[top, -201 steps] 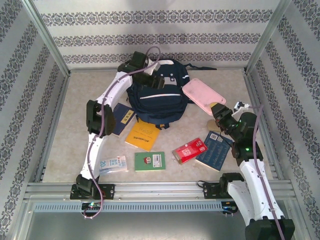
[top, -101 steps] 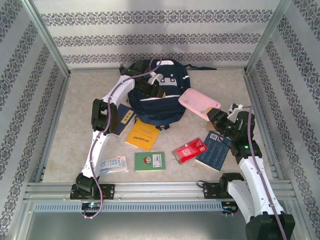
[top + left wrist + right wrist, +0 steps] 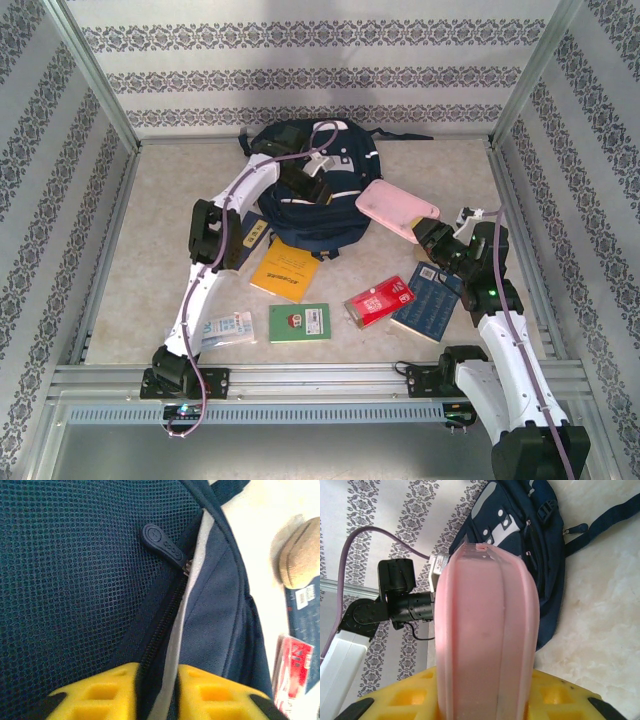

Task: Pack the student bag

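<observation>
The large navy-blue fabric student bag (image 3: pixel 320 215) lay at the far middle of the desk (image 3: pixel 150 230). The left tool (image 3: pixel 157 692) clenched its zipper seam (image 3: pixel 165 625); the right tool (image 3: pixel 487 695) grasped a flat pink case (image 3: pixel 485 620) beside it.

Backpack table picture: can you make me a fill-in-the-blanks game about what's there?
1. The student bag is dark ____.
2. The right gripper holds a ____ case.
3. The left gripper has its yellow fingers on both sides of the bag's ____.
4. The square card lying between the white packet and the red packet is ____.
Missing words: blue, pink, zipper, green.
</observation>
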You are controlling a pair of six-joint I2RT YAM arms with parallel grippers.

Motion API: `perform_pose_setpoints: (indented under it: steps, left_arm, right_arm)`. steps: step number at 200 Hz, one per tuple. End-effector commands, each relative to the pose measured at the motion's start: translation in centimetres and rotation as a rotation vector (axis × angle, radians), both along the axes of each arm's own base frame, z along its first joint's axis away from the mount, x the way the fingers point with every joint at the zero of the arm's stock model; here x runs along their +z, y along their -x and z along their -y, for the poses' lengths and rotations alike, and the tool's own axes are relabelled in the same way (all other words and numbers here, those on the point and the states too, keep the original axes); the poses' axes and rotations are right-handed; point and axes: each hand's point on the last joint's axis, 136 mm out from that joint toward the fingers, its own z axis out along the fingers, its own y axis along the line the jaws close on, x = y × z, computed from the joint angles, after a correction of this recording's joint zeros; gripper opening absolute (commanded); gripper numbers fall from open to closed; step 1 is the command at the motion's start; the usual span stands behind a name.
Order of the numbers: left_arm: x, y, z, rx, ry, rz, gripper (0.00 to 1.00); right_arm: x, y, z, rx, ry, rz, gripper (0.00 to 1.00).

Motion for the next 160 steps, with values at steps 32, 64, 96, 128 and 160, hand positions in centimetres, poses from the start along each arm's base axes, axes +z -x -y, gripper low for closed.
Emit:
perform_pose_setpoints:
  steps: [32,64,96,128,160]
  left_arm:
    - [2.0,0.0,1.4,0.002,0.021,0.029,0.00]
    - [10.8,-2.1,2.1,0.087,0.180,0.162,0.00]
    - [17.7,-3.4,1.5,0.154,0.271,0.269,0.00]
    - [21.7,-4.2,0.9,0.206,0.349,0.308,0.00]
    - [24.7,-4.7,1.1,0.228,0.457,0.309,0.00]
  right_arm:
    - [1.7,0.3,0.2,0.012,0.082,0.050,0.17]
    - [0.6,0.6,1.0,-0.027,0.120,0.006,0.14]
    - [0.4,1.2,1.6,-0.056,0.146,-0.003,0.15]
    - [0.6,1.8,2.3,-0.085,0.175,-0.006,0.14]
    - [0.9,1.1,1.5,-0.061,0.121,0.026,0.15]
